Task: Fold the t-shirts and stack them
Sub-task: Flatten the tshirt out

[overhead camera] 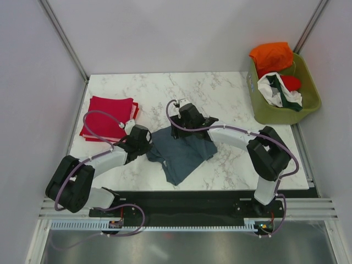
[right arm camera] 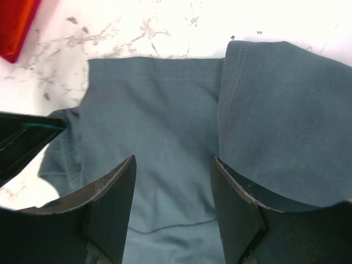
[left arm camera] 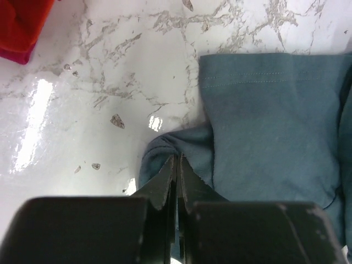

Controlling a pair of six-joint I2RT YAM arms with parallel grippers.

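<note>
Your slate blue-grey t-shirt point(overhead camera: 184, 154) lies rumpled at the middle of the bench point(overhead camera: 231, 88), just beyond both arm bases. Your left gripper point(left arm camera: 176, 164) is pressed together, pinching a bunched bit of the shirt's left edge, low against the marble. Your right gripper point(right arm camera: 173, 162) hangs spread above the shirt's far part, holding nothing, with cloth showing between its fingers. The shirt seems to slant from near-left to far-right, so your left arm has its left side and your right arm its far side. The crimson folded t-shirt point(overhead camera: 107, 116) lies at the far left, nearer your left arm; I judge stacking falls to that side
</note>
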